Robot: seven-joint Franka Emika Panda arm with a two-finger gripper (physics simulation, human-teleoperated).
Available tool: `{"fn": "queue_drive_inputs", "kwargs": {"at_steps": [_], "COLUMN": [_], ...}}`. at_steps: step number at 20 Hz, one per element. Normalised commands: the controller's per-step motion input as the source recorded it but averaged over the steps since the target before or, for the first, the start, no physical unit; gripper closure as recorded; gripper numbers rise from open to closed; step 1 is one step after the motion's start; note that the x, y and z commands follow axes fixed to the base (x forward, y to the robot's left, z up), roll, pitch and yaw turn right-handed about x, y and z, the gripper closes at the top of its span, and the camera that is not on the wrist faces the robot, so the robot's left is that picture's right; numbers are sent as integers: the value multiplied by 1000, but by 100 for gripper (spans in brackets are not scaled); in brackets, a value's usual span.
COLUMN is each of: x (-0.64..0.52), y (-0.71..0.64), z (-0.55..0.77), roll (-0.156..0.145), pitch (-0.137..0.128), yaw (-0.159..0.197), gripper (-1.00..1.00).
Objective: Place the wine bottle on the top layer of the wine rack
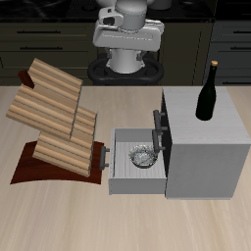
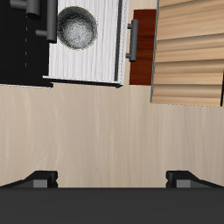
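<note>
A grey cabinet [image 1: 204, 142] with an open drawer [image 1: 135, 163] holding a bowl [image 1: 143, 155] stands beside the wine rack [image 1: 57, 123]. The wine bottle [image 1: 208, 93] stands upright on the cabinet, apart from the gripper [image 2: 109, 178], whose fingers are spread wide and hold nothing.

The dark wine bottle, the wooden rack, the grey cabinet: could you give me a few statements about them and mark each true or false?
1. The slim dark glass wine bottle stands upright on top of the grey drawer cabinet. True.
2. The bottle lies on the light-brown slatted wooden wine rack. False: the rack holds no bottle.
3. The cabinet's drawer is pulled open, with a small metallic bowl inside. True.
4. The claw grips the bottle. False: its fingers are apart and hold nothing.
</note>
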Motion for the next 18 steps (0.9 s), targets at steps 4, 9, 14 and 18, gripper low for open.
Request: {"fn": "queue_drive_inputs", "kwargs": {"at_steps": [4,9,14,18], "x": [-62,-70,-124,-55], "y": [539,424,515,433], "z": [160,183,197,120], "roll": [-73,16,54,80], "pitch": [-62,-21,-20,-3], "yaw": [53,1,-5,-16], "gripper": [-100,-100,-100,-100]}}
